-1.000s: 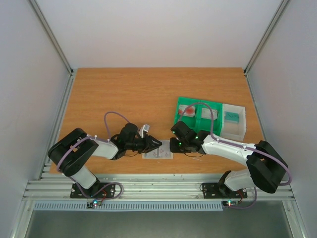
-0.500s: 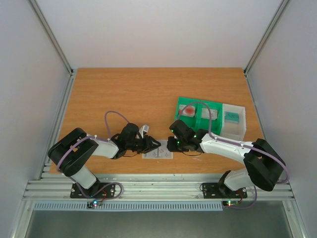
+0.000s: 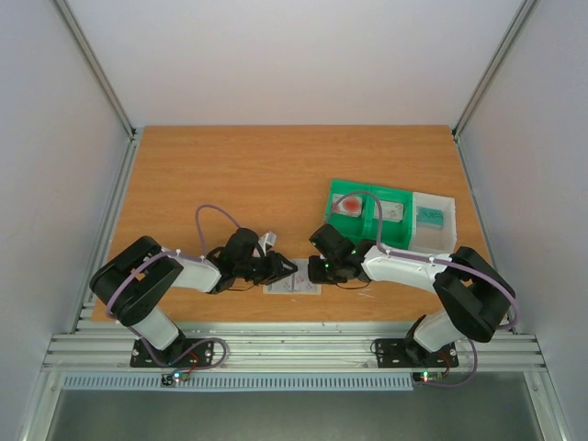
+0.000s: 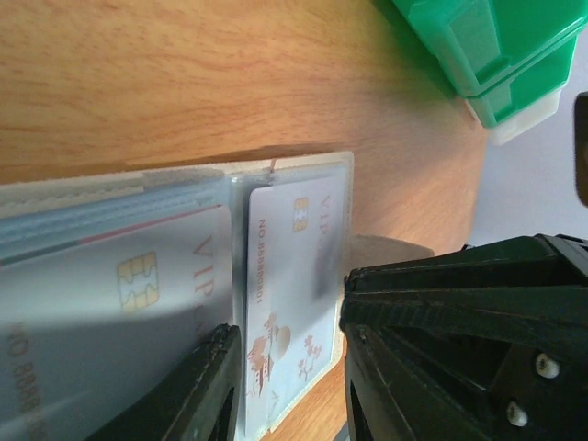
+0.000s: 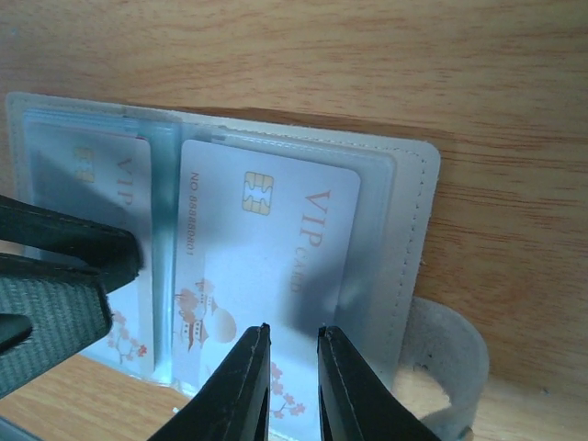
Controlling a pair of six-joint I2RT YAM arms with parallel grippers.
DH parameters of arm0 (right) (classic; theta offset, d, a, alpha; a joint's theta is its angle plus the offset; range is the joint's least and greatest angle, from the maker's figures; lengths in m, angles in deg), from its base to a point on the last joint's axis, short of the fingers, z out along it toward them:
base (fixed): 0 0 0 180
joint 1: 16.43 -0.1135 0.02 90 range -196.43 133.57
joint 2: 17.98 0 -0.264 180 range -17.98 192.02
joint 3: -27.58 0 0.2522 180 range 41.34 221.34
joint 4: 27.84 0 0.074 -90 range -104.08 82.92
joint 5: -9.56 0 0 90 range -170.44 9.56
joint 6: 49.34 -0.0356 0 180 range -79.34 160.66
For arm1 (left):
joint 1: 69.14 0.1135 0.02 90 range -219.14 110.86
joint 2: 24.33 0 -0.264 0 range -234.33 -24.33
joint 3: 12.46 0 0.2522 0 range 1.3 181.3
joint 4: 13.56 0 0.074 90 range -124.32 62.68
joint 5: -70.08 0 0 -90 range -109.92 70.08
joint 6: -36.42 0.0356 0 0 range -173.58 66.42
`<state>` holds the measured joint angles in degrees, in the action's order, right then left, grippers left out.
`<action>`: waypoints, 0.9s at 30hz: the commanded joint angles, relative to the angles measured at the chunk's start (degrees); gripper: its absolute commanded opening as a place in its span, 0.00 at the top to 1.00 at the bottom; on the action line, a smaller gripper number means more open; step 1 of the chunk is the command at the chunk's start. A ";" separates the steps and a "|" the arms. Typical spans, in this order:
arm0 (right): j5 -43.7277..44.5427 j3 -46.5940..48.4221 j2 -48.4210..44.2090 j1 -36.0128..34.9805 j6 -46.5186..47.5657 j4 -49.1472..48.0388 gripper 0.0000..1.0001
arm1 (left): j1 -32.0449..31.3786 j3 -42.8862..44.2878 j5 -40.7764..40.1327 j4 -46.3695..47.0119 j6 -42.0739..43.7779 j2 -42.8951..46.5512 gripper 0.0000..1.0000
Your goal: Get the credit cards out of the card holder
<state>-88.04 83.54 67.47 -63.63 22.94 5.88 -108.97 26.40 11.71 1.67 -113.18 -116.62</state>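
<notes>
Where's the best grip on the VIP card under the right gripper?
Probably the VIP card by its flower-printed short end, nearest the right gripper, coming low from that side: it lies flat in the card holder, chip end deep in the pocket.

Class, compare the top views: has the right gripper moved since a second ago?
Yes: the right gripper has shifted slightly left, away from the green tray.

The right pincer now sits further left, at the card holder's right edge, nearer the left pincer; its elbow swings leftward, uncovering more of the tray.
</notes>
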 commanded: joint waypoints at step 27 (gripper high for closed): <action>3.25 -4.98 2.07 0.09 -0.08 -3.95 0.93 | -0.25 4.73 -3.06 -8.75 2.20 -2.88 0.68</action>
<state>-86.59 79.82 67.82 -63.63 22.46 1.71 -109.01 29.99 10.45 -3.16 -111.82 -117.88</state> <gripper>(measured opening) 0.073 0.322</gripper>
